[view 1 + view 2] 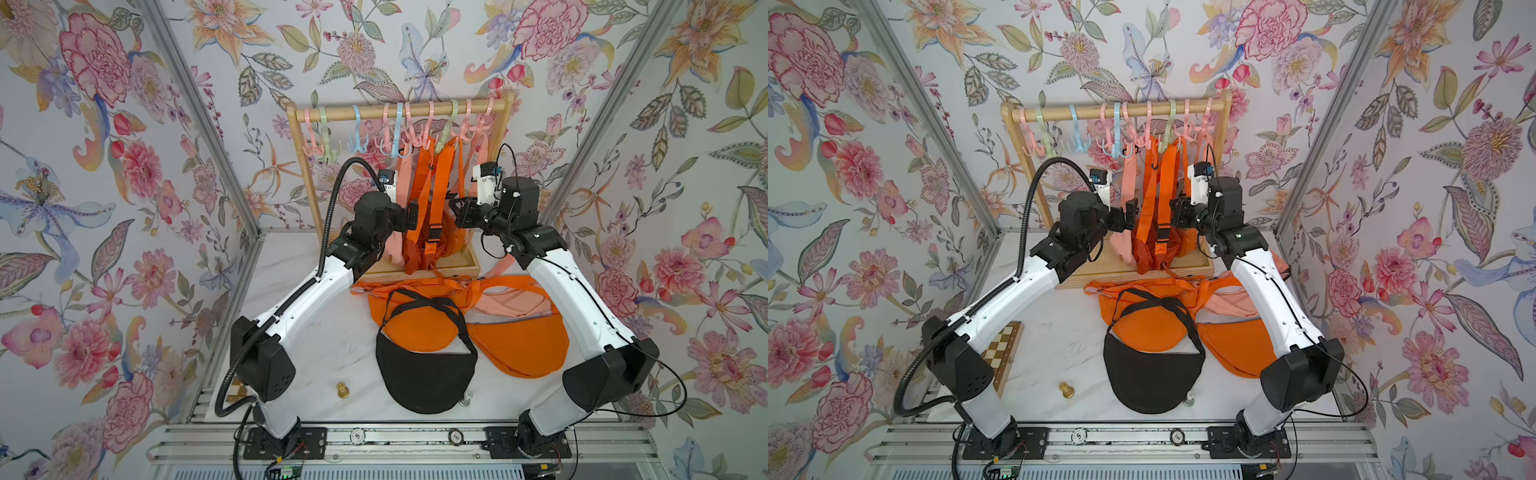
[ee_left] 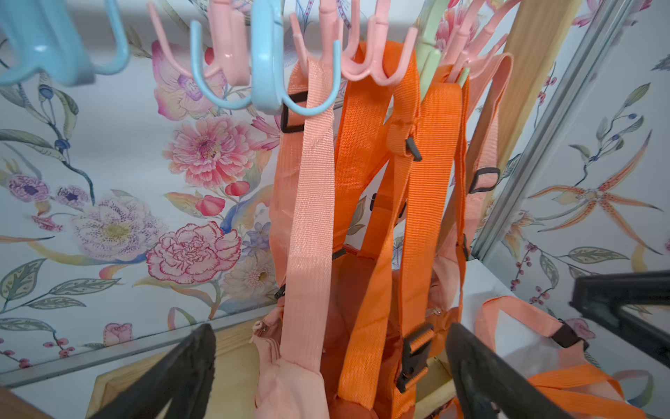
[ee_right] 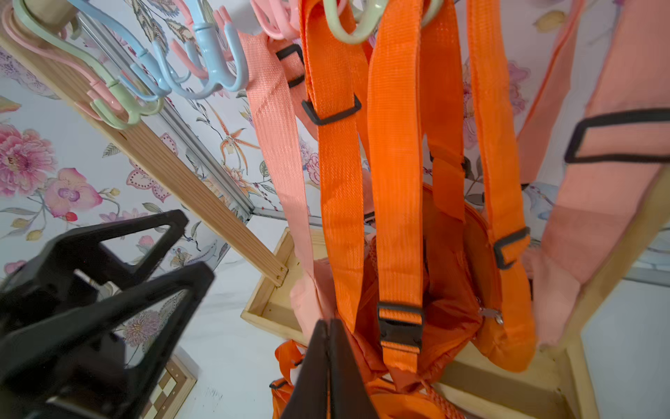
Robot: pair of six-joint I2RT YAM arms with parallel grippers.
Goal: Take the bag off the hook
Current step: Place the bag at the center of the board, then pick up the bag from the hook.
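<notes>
Two sets of fingers flank the hanging straps, and you should note that they differ. The left gripper [image 1: 411, 216] has its fingers [image 2: 174, 370] spread wide, straddling the peach strap [image 2: 308, 203] and the nearest orange strap [image 2: 427, 217]. The right gripper [image 3: 328, 326] has its fingers [image 3: 315, 362] pressed together beside the orange bag [image 3: 449, 312], with nothing visibly pinched. The peach bag [image 2: 286, 388] hangs low into the rack's base tray [image 1: 386, 274], its strap looped up among the hooks [image 2: 366, 78] under the rail [image 1: 372, 112]; which prong carries it cannot be told. By my judgement, the wide stance is readiness to close on that strap. Room is tight: crowded hooks above, the wooden upright [image 2: 536, 43] alongside, and loose bags [image 1: 519, 340] lying on the surface [image 1: 316, 349] in front.
</notes>
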